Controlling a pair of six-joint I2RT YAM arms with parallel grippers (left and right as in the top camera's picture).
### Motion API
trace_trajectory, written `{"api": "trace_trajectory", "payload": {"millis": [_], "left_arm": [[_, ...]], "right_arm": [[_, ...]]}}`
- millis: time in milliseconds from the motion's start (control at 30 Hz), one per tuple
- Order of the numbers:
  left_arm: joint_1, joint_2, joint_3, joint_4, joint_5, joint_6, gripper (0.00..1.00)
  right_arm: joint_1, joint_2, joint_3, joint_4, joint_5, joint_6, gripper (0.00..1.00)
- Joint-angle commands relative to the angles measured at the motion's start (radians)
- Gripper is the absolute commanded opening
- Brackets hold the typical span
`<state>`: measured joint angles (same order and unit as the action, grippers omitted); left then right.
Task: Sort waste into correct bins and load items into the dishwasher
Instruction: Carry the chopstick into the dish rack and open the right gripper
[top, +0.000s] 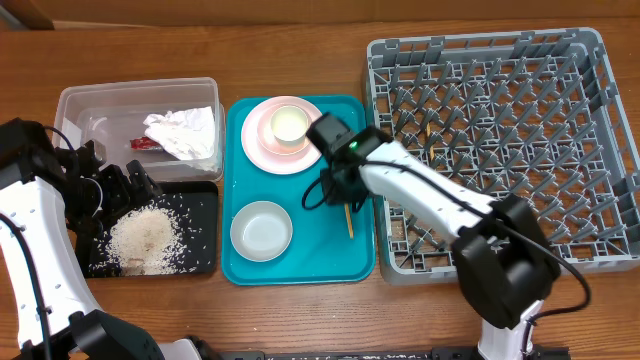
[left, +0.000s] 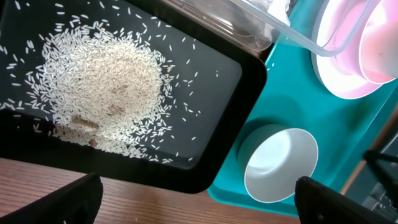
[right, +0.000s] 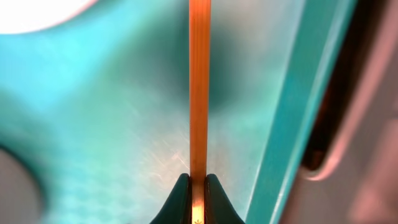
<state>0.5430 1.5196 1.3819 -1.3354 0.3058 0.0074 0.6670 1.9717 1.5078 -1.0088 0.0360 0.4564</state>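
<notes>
My right gripper (top: 343, 197) is shut on a thin wooden chopstick (right: 199, 93) low over the teal tray's right side; the stick's end shows below it (top: 349, 222). My left gripper (left: 199, 208) is open and empty, hovering over the black tray (top: 200, 200) that holds a heap of rice (top: 145, 238). The clear tub (top: 75, 100) holds the crumpled napkin (top: 185, 132) and red wrapper (top: 144, 143). The pink-white plate (top: 258, 140) carries a small white cup (top: 287, 125). A white bowl (top: 261, 230) sits below it. The grey dish rack (top: 590, 150) stands at the right.
The teal tray (top: 305, 260) lies between the black tray and the rack, its right rim close to the rack's left wall. What looks like a second thin wooden stick (top: 428, 135) shows among the rack's pegs. Bare wooden table runs along the front edge.
</notes>
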Motion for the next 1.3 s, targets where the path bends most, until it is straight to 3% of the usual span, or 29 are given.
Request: {"api": "trace_trajectory", "payload": {"millis": [0,300,533,967,1167,1267], "left_arm": [[-0.008,-0.005,0.02,0.002,-0.002,0.015,1.0],[-0.008,-0.005,0.02,0.002,-0.002,0.015,1.0],[-0.008,-0.005,0.02,0.002,-0.002,0.015,1.0],[-0.008,-0.005,0.02,0.002,-0.002,0.015,1.0],[-0.008,-0.005,0.02,0.002,-0.002,0.015,1.0],[-0.008,-0.005,0.02,0.002,-0.002,0.015,1.0]], "right_arm": [[-0.057,-0.113,0.095,-0.024,0.007,0.008,0.04],[-0.283,-0.174,0.128,-0.175,0.006,-0.205,0.04],[-0.443,-0.174,0.126,-0.195,0.006,-0.299,0.04],[-0.52,-0.174,-0.027,-0.117,0.007,-0.383,0.04],[-0.52,-0.174,-0.029,-0.119,0.007,-0.383,0.22],[-0.52,-0.174,-0.029,-0.119,0.007,-0.383,0.25]]}}
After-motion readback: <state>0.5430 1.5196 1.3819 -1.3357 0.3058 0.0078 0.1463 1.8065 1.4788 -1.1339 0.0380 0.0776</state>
